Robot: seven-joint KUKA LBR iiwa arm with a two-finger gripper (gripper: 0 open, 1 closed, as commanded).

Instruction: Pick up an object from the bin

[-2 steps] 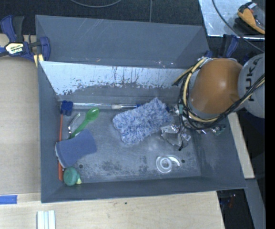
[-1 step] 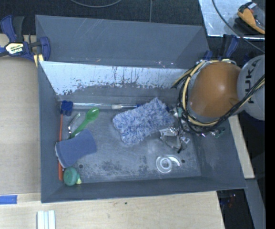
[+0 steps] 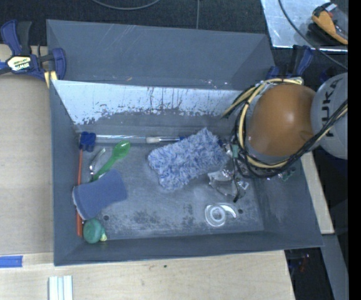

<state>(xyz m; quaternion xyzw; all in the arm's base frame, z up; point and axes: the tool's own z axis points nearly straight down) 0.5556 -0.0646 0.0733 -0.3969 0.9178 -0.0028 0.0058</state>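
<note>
We are reading the bin (image 3: pixel 167 67) from its left wall, where an orange stick (image 3: pixel 79 186) is lying flat along the foot of the wall, probably having slid there and lodged in the corner. Near its top end a small blue cap (image 3: pixel 87 140) is sitting, and a clear tube (image 3: pixel 133 140) is running from there along the back of the floor. A green spoon (image 3: pixel 114 157) is lying at a slant just beside them, its bowl pointing up and to the right. Below it a blue cloth (image 3: pixel 100 192) is lying partly over the stick, and a teal ball (image 3: pixel 93 231) is resting in the front left corner, which we take to be where it rolled. In the middle a fluffy blue duster (image 3: pixel 181 160) is sprawling at a slant, by far the largest thing here. At its right end our gripper (image 3: pixel 229 181) is hanging low under the orange cover (image 3: pixel 277 127), just beside or touching the fluff; we cannot tell which, nor whether it is apart, together or clamped on anything. A clear ring (image 3: pixel 217 215) is lying flat on the floor near it, toward the front. We are judging the duster to be the likeliest pick, since the gripper is standing closest to it and its soft pile is offering an easy purchase.
</note>
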